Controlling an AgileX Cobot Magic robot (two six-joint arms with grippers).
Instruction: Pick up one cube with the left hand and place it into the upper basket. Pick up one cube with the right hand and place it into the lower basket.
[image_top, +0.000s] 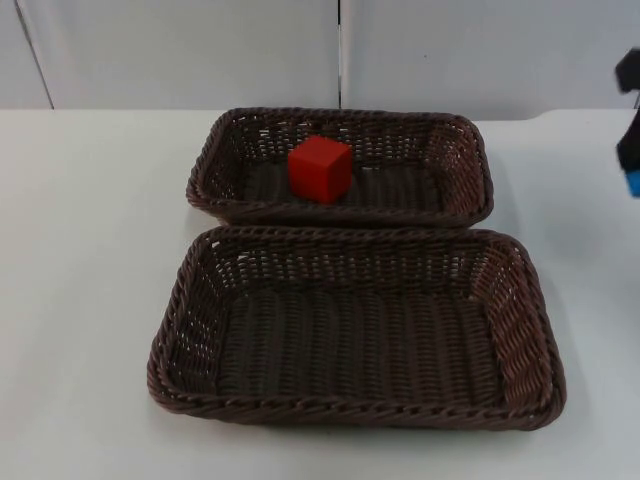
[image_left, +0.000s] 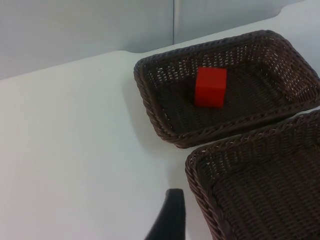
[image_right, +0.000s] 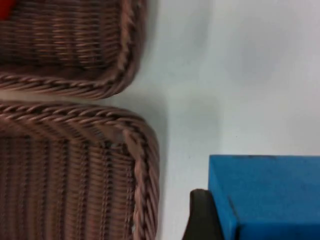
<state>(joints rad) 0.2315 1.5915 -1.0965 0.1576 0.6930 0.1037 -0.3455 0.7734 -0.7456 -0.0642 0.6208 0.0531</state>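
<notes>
Gripping the blue cube, the right pincer hangs beside both baskets; left pincer's state unclear.

1. The white table top is spreading across the top view from 9 o'clock round through 6 to 3 o'clock.
2. The grey partition wall is standing at 12 o'clock, meeting the table's far edge in a straight line.
3. A dark vertical seam is running down the wall at 12 o'clock, and a second, slanting seam is showing near 10 o'clock.
4. In the left wrist view, the table is again meeting the wall, which is carrying the vertical seam.
</notes>
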